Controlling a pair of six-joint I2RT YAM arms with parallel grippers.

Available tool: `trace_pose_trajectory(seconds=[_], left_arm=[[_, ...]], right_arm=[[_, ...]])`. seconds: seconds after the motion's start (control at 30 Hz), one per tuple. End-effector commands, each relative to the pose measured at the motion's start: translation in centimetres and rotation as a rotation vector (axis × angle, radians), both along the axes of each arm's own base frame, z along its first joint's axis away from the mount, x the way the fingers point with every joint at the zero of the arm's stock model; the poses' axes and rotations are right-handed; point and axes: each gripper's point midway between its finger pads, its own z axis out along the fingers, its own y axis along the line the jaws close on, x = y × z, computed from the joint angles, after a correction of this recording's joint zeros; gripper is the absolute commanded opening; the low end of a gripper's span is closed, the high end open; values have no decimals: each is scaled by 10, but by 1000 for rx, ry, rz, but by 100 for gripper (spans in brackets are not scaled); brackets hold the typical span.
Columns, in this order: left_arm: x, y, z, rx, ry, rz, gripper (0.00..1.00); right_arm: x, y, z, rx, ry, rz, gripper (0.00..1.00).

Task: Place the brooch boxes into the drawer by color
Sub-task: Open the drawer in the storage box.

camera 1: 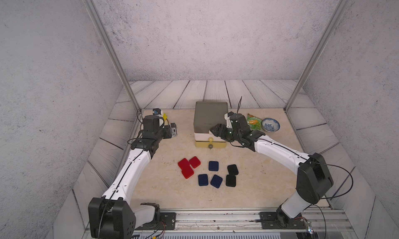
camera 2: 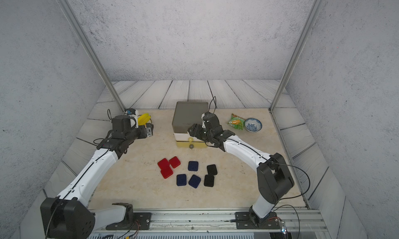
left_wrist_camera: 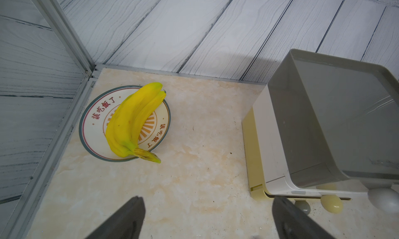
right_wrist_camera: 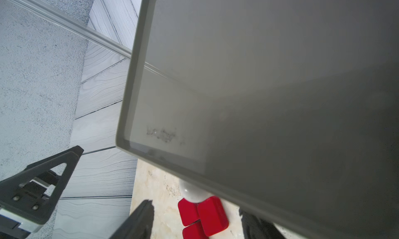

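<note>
Down on the marbled tabletop (camera 1: 259,183), velvety rounded-square brooch boxes (camera 1: 213,165) lie flat; the plastic drawer (camera 1: 210,117) fronts them; right gripper (right_wrist_camera: 195,207) jaws spread near its white knob (right_wrist_camera: 192,192), left gripper (left_wrist_camera: 208,205) jaws gape, empty.

The white knob (right_wrist_camera: 191,193) looks half hidden beneath the drawer (right_wrist_camera: 259,97).

The plate (left_wrist_camera: 95,119) bears red characters — 該吃飯了 — printed twice around its rim; a faint mark on the drawer (right_wrist_camera: 259,97) is unreadable.
</note>
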Motion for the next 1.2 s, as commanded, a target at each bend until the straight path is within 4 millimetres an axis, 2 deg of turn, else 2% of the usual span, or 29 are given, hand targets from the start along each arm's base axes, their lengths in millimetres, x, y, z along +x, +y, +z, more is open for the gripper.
trace_pose_trajectory(seconds=[0.0,0.4,0.83,1.1,1.17], left_arm=[[-3,-2,-4,5,8,-11,99],[-3,-2,-5,7,16,-9,99],[-2,-2,-9,10,29,-8,99],[-2,-1,-8,12,27,-6,99],[-2,-1,-7,14,28,-4,99]], right_arm=[[5,6,8,7,-17,-14,69],[16,11,-7,-38,-18,-61,59],[27,20,-10,-29,-18,-87,49],[30,20,-13,-34,-16,-97,23],[28,21,-12,-35,-17,-92,21]])
